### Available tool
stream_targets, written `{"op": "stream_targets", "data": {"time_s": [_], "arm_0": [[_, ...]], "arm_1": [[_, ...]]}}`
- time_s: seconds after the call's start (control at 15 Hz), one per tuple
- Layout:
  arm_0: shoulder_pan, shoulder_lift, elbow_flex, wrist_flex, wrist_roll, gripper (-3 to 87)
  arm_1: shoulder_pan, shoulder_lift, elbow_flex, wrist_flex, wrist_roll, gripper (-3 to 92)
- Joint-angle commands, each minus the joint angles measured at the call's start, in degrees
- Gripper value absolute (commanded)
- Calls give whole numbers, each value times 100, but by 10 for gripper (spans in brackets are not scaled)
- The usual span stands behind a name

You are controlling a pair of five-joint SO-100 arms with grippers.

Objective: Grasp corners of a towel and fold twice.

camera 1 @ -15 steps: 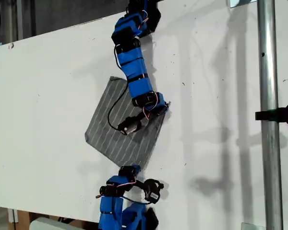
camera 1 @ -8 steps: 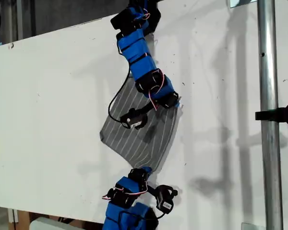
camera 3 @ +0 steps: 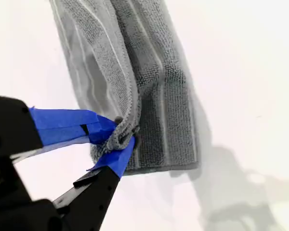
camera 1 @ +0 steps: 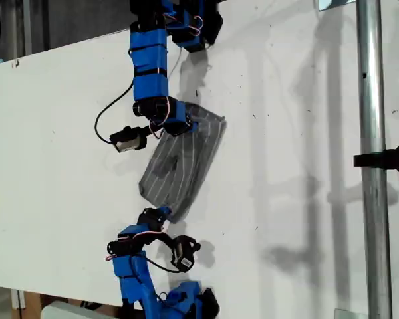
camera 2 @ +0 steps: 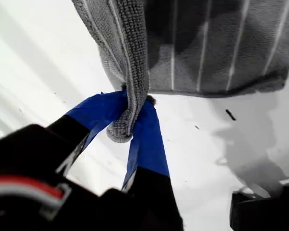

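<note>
The grey striped towel [camera 1: 183,163] is lying partly doubled over on the white table [camera 1: 66,133], running as a long slanted shape from the middle of the exterior view down toward that view's lower left, with both ends lifted. My first gripper [camera 2: 132,127] is pinching a hemmed corner [camera 2: 119,132] between its 2 blue-taped jaws, which are pressing together on the thick edge, and the cloth is hanging broad and striped beyond them above the table. My second gripper [camera 3: 118,134] is likewise clamping another corner [camera 3: 116,139], jaws squeezing a bunched tip, while the towel is stretching away from it in folded layers. In the exterior view, 1 arm [camera 1: 149,73] is reaching in from the top edge to the towel's upper end, and another arm [camera 1: 136,266] is coming from the bottom edge to its lower end; I cannot tell which of these is first and which second.
</note>
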Motion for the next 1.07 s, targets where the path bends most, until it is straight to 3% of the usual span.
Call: {"op": "stream_targets", "data": {"time_s": [0.0, 0.13, 0.33, 0.47, 0.73, 1.0], "arm_0": [[-914, -1063, -1995, 316, 853, -29], [-1380, -2329, -4061, 993, 1283, -29], [-1872, -2285, -4280, 782, 1468, -29], [-1828, -2285, -3999, 791, 1397, -29], [-1459, -2874, -3902, 791, 1055, -29], [-1248, -3401, -3797, 835, 598, -28]], "arm_1": [[861, 853, 352, 299, -316, -3], [1714, 1433, 659, 334, -817, -3], [2329, 1881, 387, 571, -1529, -3], [1951, 1705, 519, 492, -1397, -3], [738, 334, 914, 88, -290, -3], [431, -756, 1107, -123, 149, -3]]}}
